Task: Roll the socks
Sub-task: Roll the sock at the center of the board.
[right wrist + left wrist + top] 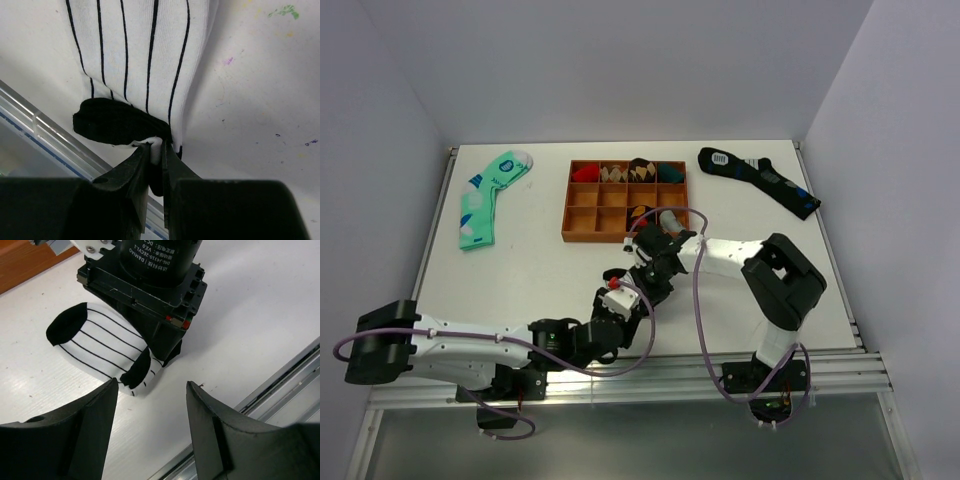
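Observation:
The white sock [102,342] with thin black stripes and black toe and heel lies flat on the white table, near the front edge. My right gripper [160,152] is shut on a fold of the sock [140,50] by its black end. In the left wrist view the right gripper's body [150,285] covers part of the sock. My left gripper [152,387] is open and empty, and hovers just short of the sock's black end. In the top view both grippers meet at the table's middle front, left [638,296] and right [647,268], and hide the sock.
A wooden compartment tray [582,215] with rolled socks stands behind the grippers. A mint green sock [485,200] lies at the back left, a long black sock [760,178] at the back right. A metal rail [670,372] runs along the near edge.

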You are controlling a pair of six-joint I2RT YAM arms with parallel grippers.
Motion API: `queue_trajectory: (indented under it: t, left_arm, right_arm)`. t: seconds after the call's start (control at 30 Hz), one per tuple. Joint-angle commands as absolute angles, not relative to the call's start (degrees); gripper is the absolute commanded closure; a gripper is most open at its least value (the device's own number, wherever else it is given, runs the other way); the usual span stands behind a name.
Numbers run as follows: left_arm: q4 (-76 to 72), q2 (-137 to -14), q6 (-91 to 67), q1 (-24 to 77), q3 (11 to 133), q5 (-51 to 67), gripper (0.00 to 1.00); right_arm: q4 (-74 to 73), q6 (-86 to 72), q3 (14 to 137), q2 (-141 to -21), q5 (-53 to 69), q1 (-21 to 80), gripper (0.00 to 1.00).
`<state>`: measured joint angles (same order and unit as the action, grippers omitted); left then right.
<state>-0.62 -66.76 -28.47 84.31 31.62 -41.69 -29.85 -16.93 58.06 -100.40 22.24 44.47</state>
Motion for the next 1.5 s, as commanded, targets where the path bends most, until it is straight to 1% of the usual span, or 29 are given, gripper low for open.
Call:
queue_trajectory:
  t: [0.0, 0.13, 0.3, 0.53, 0.87, 1.47]
  left_arm:
    - [1.83, -65.56, -25.13, 83.32, 32.77, -38.05, 0.37]
    - [2.8, -69.95, -23.91, 83.14, 34.8, -37.88, 0.37]
    - [4.22, -77.25, -23.91, 82.53, 37.27, -37.36, 0.39]
    - [2.2, -77.52, -23.2, 82.0, 36.56, -37.27, 0.4]
    - [-1.23, -81.82, -18.64, 79.55, 38.58, -33.66, 0.41]
    - [-6.06, -85.6, -14.41, 77.52, 38.85, -33.66, 0.42]
  right_arm:
    - [-33.92, -13.45, 58.18, -102.39, 18.89, 43.33, 0.93]
    - [-35.07, -12.4, 58.62, -102.74, 19.6, 42.36, 0.93]
    - [-36.47, -11.16, 59.85, -103.45, 19.6, 41.31, 0.94]
    - [-37.53, -10.46, 60.2, -103.1, 19.51, 40.87, 0.94]
    - [-38.85, -9.67, 61.08, -103.54, 19.16, 40.52, 0.95]
    - [-38.85, -8.97, 61.44, -104.5, 19.34, 40.43, 0.95]
